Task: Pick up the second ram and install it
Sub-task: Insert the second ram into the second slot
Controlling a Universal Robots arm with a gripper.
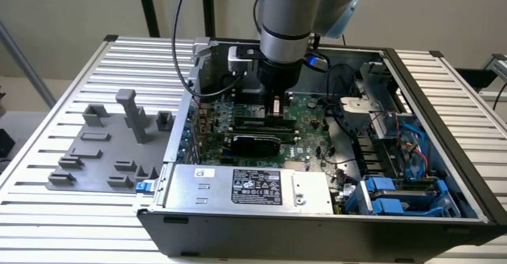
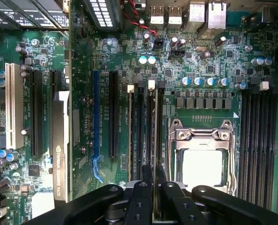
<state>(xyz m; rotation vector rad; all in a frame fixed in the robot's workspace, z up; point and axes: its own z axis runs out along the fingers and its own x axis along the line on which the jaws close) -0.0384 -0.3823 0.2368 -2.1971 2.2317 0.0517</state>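
Between the two black fingertips (image 2: 147, 176) of the gripper (image 2: 154, 180) stands the second ram (image 2: 156, 126), a slim green circuit-board stick seen edge-on as a thin pale strip. The jaws are drawn close together and clamped across its thin faces, partway along its length.

Finding on alignment: the stick's long axis runs straight away from the gripper, parallel to the black memory slots, toward the small white slot latch (image 2: 151, 85) at the far end. It lies directly over the slot line, so no sideways offset from the jaws is apparent. Whether its lower edge has entered the slot cannot be told.

Neighbours: just beside it, on the side away from the processor, another thin stick (image 2: 130, 136) of the same kind stands in the parallel slot, judged already seated. On the other side sits the square metal-framed CPU socket (image 2: 202, 159), near but not touching. Both rest on the large green motherboard (image 2: 209, 61).

Wider setting: in the exterior view the gripper (image 1: 274, 111) reaches down into the open black computer case (image 1: 443, 157), at the far middle of the board. A grey plastic fixture tray (image 1: 95, 157) lies on the slatted table to the exterior view's left, well apart from the work.
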